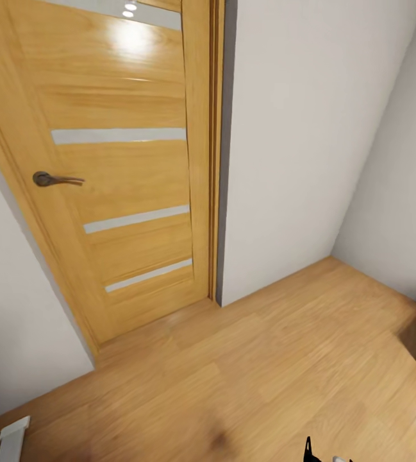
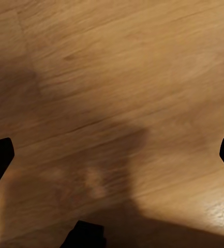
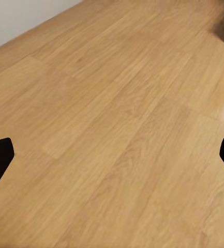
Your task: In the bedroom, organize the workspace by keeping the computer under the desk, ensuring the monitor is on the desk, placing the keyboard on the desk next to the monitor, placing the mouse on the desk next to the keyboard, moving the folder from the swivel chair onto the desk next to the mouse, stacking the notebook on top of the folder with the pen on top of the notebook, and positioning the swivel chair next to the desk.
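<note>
Wooden door (image 1: 115, 173) and plank floor (image 1: 265, 378) facing head camera, so robot probably transiting bedroom (desk gear nowhere around). Left hand (image 2: 112, 155) and right hand (image 3: 112, 155) both hanging spread open, carrying nothing.

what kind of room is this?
Likely a corner of a home room: a wooden door with frosted strips and a lever handle, pale walls, and a light wood plank floor.
</note>
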`<state>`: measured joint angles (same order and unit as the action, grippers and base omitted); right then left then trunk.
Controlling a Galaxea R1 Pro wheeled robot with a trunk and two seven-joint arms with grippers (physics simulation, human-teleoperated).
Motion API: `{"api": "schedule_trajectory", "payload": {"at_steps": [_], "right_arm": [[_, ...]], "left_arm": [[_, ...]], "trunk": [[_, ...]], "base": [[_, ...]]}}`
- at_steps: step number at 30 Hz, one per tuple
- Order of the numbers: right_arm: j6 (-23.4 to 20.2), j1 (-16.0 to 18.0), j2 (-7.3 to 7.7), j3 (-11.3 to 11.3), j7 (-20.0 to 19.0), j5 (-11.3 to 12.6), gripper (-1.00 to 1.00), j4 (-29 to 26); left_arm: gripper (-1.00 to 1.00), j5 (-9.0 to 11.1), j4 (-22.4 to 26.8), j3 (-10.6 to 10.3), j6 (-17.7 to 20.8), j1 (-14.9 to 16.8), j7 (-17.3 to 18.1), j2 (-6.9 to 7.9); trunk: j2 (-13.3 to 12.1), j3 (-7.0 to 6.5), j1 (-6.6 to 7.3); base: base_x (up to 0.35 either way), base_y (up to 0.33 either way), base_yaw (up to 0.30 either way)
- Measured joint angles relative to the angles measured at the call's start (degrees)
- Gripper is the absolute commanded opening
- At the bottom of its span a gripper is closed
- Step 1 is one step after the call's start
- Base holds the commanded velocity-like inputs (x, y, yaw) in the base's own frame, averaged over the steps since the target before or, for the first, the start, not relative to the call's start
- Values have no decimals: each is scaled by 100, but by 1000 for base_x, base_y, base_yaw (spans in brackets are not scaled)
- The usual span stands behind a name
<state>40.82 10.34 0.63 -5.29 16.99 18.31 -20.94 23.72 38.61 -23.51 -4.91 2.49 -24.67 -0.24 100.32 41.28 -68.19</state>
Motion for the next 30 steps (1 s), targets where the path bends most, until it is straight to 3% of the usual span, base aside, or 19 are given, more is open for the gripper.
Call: {"api": "schedule_trajectory", "payload": {"at_steps": [20, 30], "right_arm": [[351, 0, -54, -28, 18, -40, 100, 11], [356, 0, -67, -40, 22, -63, 100, 12]], "left_arm": [[100, 5, -67, 6, 6, 0, -15, 1], [100, 10, -112, 9, 0, -1, -17, 1]], "trunk": [[0, -119, 0], [0, -157, 0]], "base": [[34, -258, 213], [2, -33, 253]]}}
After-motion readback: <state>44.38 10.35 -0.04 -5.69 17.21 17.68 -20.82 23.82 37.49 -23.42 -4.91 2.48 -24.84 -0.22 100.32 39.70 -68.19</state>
